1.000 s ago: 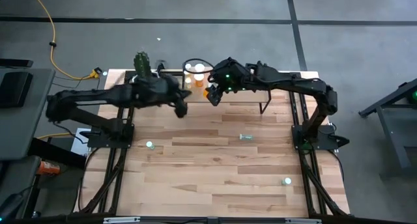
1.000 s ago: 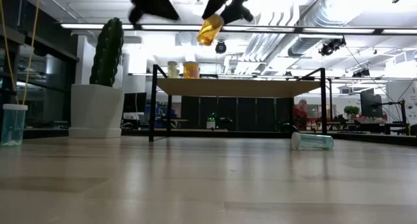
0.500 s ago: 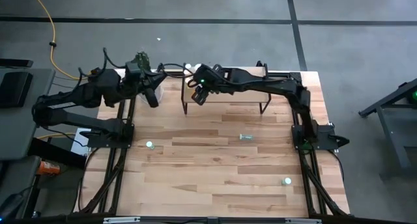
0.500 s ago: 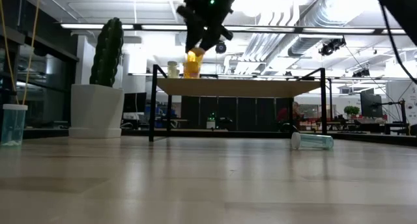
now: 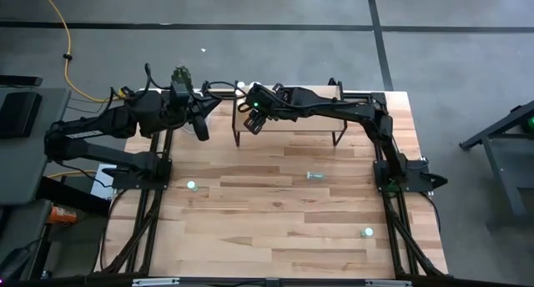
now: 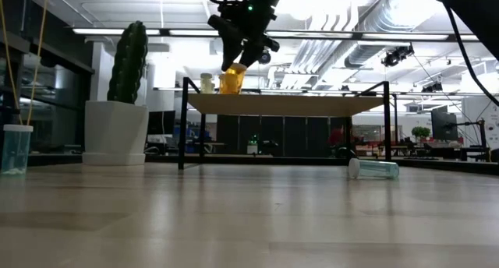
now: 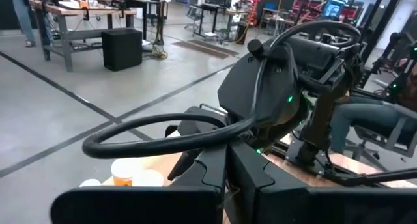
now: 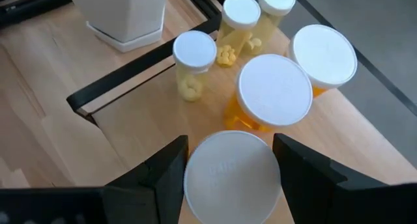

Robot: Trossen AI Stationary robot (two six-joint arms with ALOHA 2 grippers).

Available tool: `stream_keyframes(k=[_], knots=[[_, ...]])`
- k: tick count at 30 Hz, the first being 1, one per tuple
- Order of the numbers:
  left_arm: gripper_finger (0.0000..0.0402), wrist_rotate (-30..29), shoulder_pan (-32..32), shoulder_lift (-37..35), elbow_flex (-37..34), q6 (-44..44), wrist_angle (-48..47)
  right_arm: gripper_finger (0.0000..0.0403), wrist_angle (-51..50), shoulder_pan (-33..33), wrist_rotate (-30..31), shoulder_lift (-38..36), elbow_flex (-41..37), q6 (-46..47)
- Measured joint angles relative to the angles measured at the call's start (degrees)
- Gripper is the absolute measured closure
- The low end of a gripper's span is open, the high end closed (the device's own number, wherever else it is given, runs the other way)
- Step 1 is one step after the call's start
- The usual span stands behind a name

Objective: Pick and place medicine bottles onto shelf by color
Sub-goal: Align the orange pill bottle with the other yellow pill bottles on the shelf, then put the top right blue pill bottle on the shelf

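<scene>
Holding an orange medicine bottle [image 8: 232, 169] between right gripper [image 8: 229, 160] fingers, upright over shelf [image 6: 284, 104] end, beside two orange bottles [image 8: 272, 94]. Left gripper [image 5: 201, 118] nearby, state unclear.

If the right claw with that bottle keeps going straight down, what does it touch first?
Probably the shelf top: the right gripper holds its bottle just above the board, beside the orange bottles, though the gap is hard to judge.

The shelf [image 6: 284, 104], a light-wood board on thin black legs, is standing toward twelve o'clock on the tabletop. Orange bottles [image 8: 322, 55] and yellowish bottles [image 8: 194, 64], all white-capped, are standing upright at its end. A pale green bottle [image 6: 374, 169] is lying on its side near the centre; two more [image 5: 191, 185] [image 5: 367, 232] are standing apart.
</scene>
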Motion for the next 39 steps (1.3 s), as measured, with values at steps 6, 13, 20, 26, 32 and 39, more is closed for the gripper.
stream_keyframes(k=[6, 13, 20, 26, 32, 39], knots=[[0.0401, 0.02, 0.00, 0.03, 0.00, 0.00, -0.03, 0.0206, -0.46, 0.00, 0.07, 0.00, -0.01, 2.77], [0.0401, 0.04, 0.00, 0.03, 0.00, 0.00, -0.02, 0.0206, 0.35, -0.09, 0.44, 0.00, -0.03, 1.35], [0.0401, 0.04, 0.00, 0.03, 0.00, 0.13, -0.02, 0.0206, 0.35, -0.09, -0.69, 0.00, -0.05, 1.28], [0.0401, 0.07, 0.00, 0.03, 0.00, 0.15, -0.03, 0.0195, 0.37, -0.09, -0.76, 0.00, -0.05, 1.28], [0.0401, 0.09, 0.00, 0.03, 0.00, 0.15, -0.02, 0.0153, 0.39, -0.09, -0.98, 0.00, -0.05, 1.27], [0.0401, 0.09, 0.00, 0.03, 0.00, 0.15, -0.03, 0.0126, 0.56, -0.09, -2.27, 0.00, -0.07, 0.38]])
